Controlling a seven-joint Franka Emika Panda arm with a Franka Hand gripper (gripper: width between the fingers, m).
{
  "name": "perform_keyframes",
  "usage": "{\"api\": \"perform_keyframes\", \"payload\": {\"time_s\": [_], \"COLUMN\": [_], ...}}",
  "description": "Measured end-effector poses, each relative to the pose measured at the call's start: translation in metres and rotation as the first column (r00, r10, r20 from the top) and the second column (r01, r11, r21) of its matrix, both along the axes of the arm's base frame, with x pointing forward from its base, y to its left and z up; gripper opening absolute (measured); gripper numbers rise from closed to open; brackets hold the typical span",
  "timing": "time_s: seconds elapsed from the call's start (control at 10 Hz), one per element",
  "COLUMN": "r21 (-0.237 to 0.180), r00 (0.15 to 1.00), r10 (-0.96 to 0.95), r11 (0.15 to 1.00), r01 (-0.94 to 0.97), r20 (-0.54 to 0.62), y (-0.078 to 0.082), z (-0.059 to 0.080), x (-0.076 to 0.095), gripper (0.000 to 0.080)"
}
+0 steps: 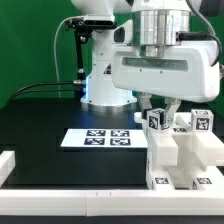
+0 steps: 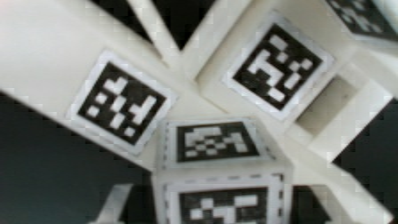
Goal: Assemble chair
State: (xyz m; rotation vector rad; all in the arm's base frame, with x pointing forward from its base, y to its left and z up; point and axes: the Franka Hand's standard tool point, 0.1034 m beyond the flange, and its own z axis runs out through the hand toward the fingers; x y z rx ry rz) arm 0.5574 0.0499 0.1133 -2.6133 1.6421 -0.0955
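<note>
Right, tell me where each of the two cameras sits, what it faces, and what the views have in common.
Exterior view: off the arm, a little above table height, facing the white arm across the black table; marker board mid-table, chair parts at the exterior view's right, hand down among them.
Wrist view: on the wrist, looking close at tagged white chair parts; whether the pale shapes at the edge are fingers is unclear.
Shared: the tagged chair parts.

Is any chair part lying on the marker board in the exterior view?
No: the marker board shows only its printed tags, while the white chair parts stand off its edge, toward the exterior view's right.
</note>
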Motion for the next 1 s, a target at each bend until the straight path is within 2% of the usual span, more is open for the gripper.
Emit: {"api": "perform_keyframes", "payload": {"time_s": [0.2, 0.4, 0.7, 0.8, 1.0], "r21": [0.049, 0.079, 0.092, 0.097, 0.099], "r00": [0.969, 0.919, 0.85, 0.789, 0.737], "r10": [-0.246, -0.394, -0.525, -0.612, -0.673], "r11": [0.968, 0.915, 0.845, 0.783, 0.73], "r01": [0.246, 0.395, 0.526, 0.614, 0.676], "r20": [-0.011, -0.026, -0.044, -0.055, -0.064], "y": [-0.0015, -0.0016, -0.0008, -0.0006, -0.0007], "z": [-0.0006, -0.0007, -0.0004, 0.0002, 0.0007], "x": [-0.0011, -0.0019, -0.0023, -0.0021, -0.0019], "gripper": [0.0284, 0.0284, 0.0284, 0.0284, 0.0284]}}
